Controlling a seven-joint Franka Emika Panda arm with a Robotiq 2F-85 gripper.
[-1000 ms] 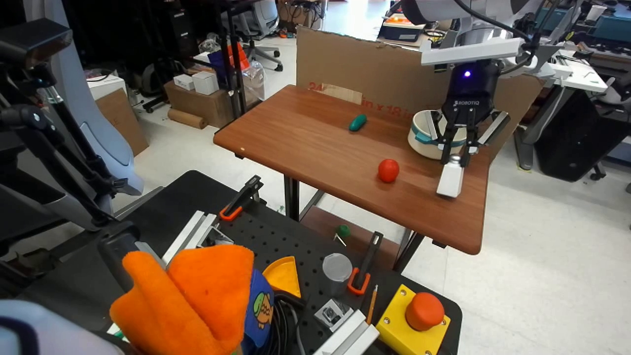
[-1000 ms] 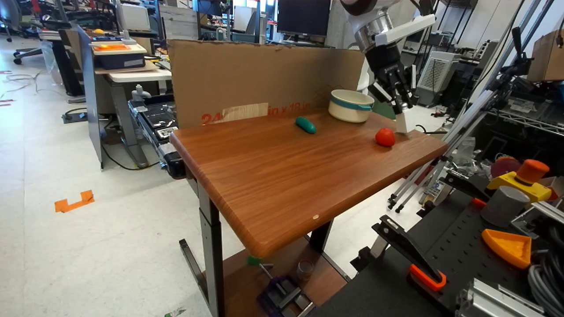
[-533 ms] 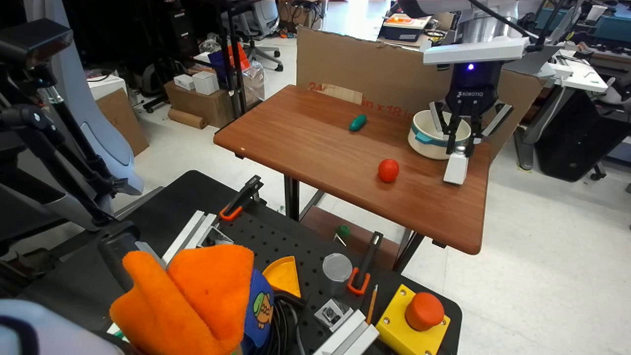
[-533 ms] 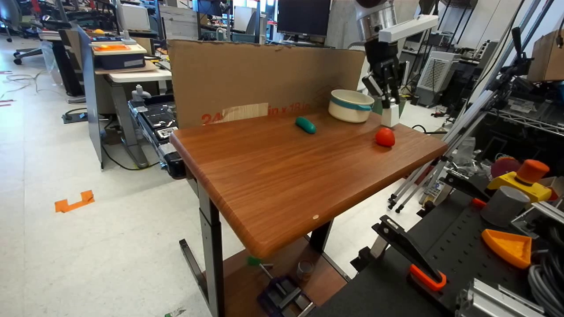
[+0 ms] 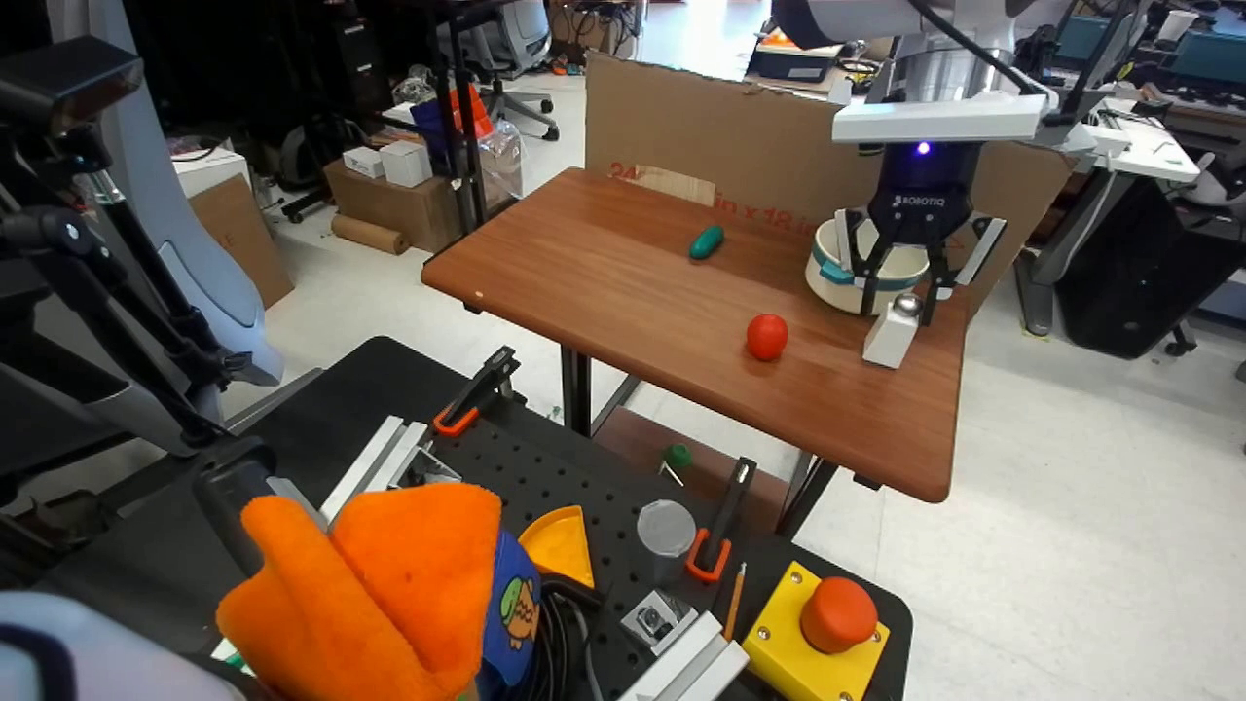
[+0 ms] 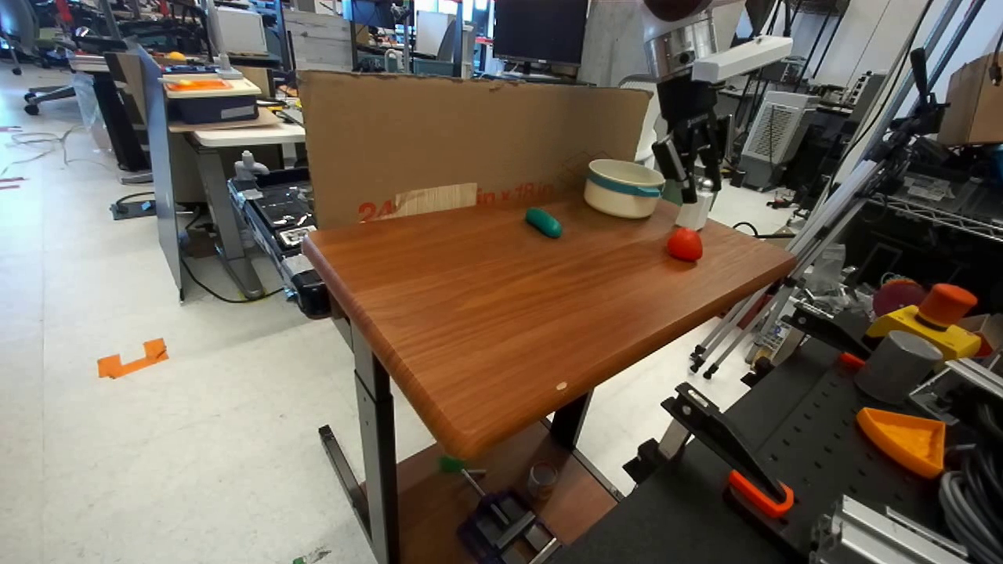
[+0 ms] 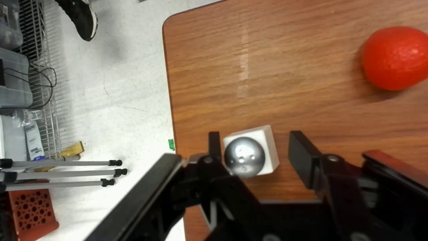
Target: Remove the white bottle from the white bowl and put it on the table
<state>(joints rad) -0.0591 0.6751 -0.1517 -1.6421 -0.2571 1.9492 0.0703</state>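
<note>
The white bottle [image 5: 888, 341], with a round metal cap, is on the table [image 5: 633, 263] in front of the white bowl [image 5: 829, 288]. It stands upright. My gripper [image 5: 897, 304] is open, with its fingers on either side of the bottle's cap. In the wrist view the bottle [image 7: 249, 154] is between the fingers, close to the left one and apart from the right one [image 7: 302, 157]. In an exterior view the bottle [image 6: 696, 211] is partly behind the red object. The bowl [image 6: 619, 202] has a teal band.
A red round object [image 5: 767, 337] lies left of the bottle and also shows in the wrist view [image 7: 396, 58]. A green object [image 5: 706, 242] lies farther back. A cardboard sheet [image 6: 470, 141] stands along the back edge. The table's side edge [image 7: 169, 90] is near the gripper.
My gripper was shut on the bottle and held it. It moved slightly back toward the bowl, then opened. The bottle is now loose between the fingers and stands upright. The bowl has not moved.
</note>
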